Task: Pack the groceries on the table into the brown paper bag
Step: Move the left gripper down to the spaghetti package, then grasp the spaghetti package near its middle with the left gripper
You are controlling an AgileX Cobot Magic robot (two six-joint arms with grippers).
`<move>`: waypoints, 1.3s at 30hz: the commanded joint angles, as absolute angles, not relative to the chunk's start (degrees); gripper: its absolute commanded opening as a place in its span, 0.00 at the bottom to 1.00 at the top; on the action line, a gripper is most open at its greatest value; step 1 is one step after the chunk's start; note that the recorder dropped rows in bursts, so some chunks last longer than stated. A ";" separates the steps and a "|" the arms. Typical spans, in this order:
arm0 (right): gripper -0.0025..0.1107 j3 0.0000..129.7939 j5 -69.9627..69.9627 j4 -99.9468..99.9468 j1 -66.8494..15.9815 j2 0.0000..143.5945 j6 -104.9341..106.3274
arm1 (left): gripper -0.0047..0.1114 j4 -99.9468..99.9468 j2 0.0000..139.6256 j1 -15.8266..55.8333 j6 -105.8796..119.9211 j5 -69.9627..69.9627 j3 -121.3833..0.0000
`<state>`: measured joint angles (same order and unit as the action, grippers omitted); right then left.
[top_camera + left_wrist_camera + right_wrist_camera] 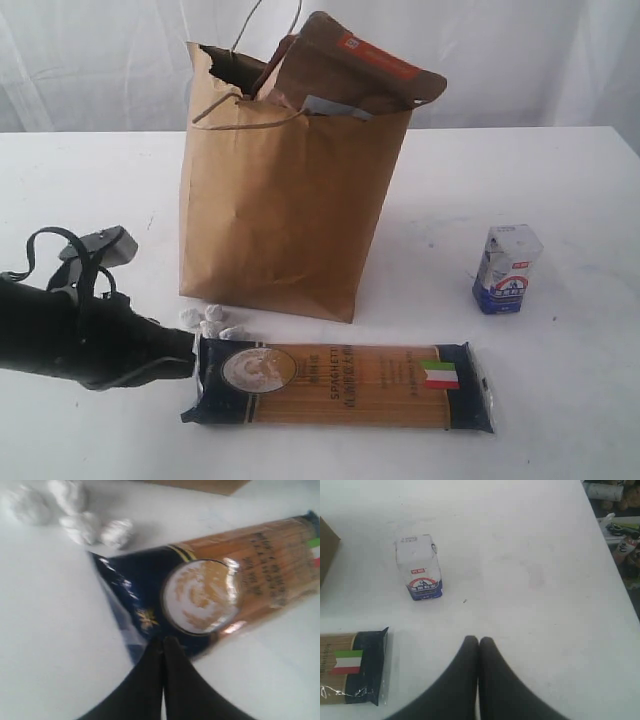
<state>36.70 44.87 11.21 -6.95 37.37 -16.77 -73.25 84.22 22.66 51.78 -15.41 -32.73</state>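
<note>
Left claw (162,641) closed at edge of spaghetti packet (340,385) — bag (280,220) near.

I see some small white pebble-like lumps (210,315) lying close together in a loose cluster, several of them touching. At the back hangs a pale white curtain with soft vertical folds (90,60). Lower down in the background is a blurred clutter of bottles and small containers (620,525); I cannot tell what they are.
</note>
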 commanded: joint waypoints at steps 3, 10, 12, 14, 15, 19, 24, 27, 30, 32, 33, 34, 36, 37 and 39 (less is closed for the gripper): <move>0.02 36.52 44.43 11.16 -6.78 37.14 -16.74 | 0.04 -59.70 84.45 23.12 98.34 -13.30 -34.93; 0.02 36.52 42.92 11.16 -6.78 37.14 -16.74 | 0.04 -75.66 84.54 23.50 121.32 -38.02 -40.53; 0.02 36.52 42.92 11.16 -6.78 37.14 -16.74 | 0.04 -81.19 84.54 23.50 121.32 -38.20 -40.81; 0.02 36.52 42.92 11.16 -6.78 37.14 -16.74 | 0.06 -84.60 84.79 23.50 121.32 -38.80 -40.91; 0.02 36.52 42.92 11.16 -6.78 37.14 -16.74 | 0.09 -84.74 85.28 23.50 121.32 -39.50 -40.91; 0.02 36.52 42.92 11.16 -6.78 37.14 -16.74 | 0.34 -84.74 88.79 26.30 121.32 -40.16 -40.91; 0.02 36.52 42.92 11.16 -6.78 37.14 -16.59 | 0.77 -81.44 91.98 32.23 121.32 -33.71 -40.91; 0.02 36.52 42.92 11.16 -6.78 37.14 -16.75 | 0.84 -80.89 91.98 33.64 121.32 -31.93 -41.30; 0.02 36.52 42.92 10.66 -6.78 37.14 -16.73 | 0.84 -80.89 93.24 36.09 121.32 -29.68 -43.73; 0.02 36.52 42.92 9.88 -6.78 37.14 -16.73 | 0.84 -78.80 96.84 38.70 121.32 -25.63 -46.84; 0.02 36.52 42.92 9.88 -6.78 37.14 -16.73 | 0.84 -77.48 98.50 39.24 121.32 -24.41 -48.10; 0.02 36.52 43.26 9.88 -6.78 37.14 -16.73 | 0.84 -74.03 101.14 40.17 121.32 -21.71 -50.44; 0.02 36.52 44.25 9.88 -6.78 37.14 -16.73 | 0.84 -74.03 102.78 40.16 121.32 -21.12 -52.83; 0.02 36.52 44.77 9.88 -6.78 37.14 -16.73 | 0.84 -74.03 102.90 40.16 121.32 -20.98 -53.28; 0.02 36.52 47.61 9.88 -6.78 37.14 -16.73 | 0.84 -74.85 104.18 40.16 121.22 -20.70 -55.44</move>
